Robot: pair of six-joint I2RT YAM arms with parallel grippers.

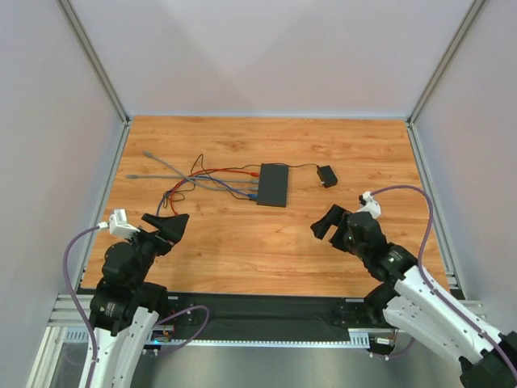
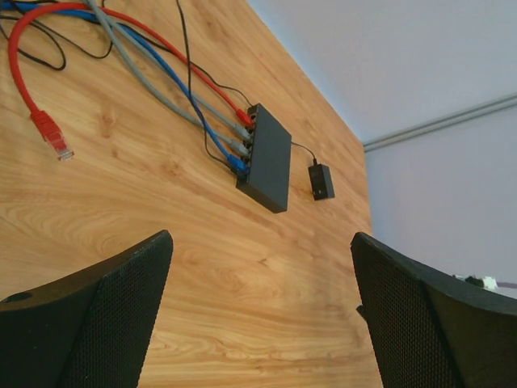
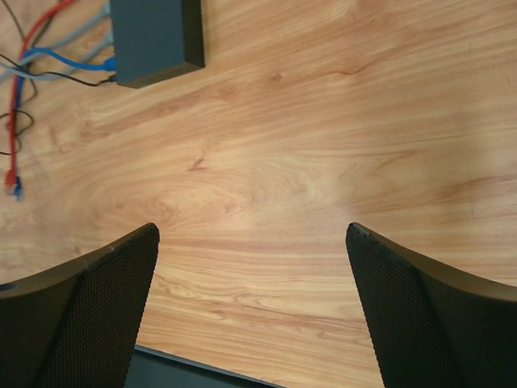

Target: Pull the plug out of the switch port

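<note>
We see the wooden table [image 1: 242,259] closed in by pale walls [image 1: 48,121] on the left, right and far sides, with broad bare boards between the arms and the gear lying on the far half. The switch [image 1: 273,184] lies flat near the middle of that far half, well apart from every wall. Its long axis runs from the near edge toward the far wall, and its port edge faces left. From that edge a red cable [image 2: 202,81], two grey cables [image 2: 153,85] and a blue cable [image 2: 174,97] fan out leftward over the wood, their plugs [image 2: 239,145] seated in a row. A loose red connector [image 2: 51,133] rests on the boards farther left. To the switch's right, joined by a thin black lead, sits the small power adapter [image 1: 327,175]. The left gripper [image 1: 172,225] hangs over bare wood short of the cable tangle, fingers spread wide, holding and touching nothing. The right gripper [image 1: 325,223] hovers over clear boards nearer than the switch and to its right, fingers likewise spread wide and empty.
</note>
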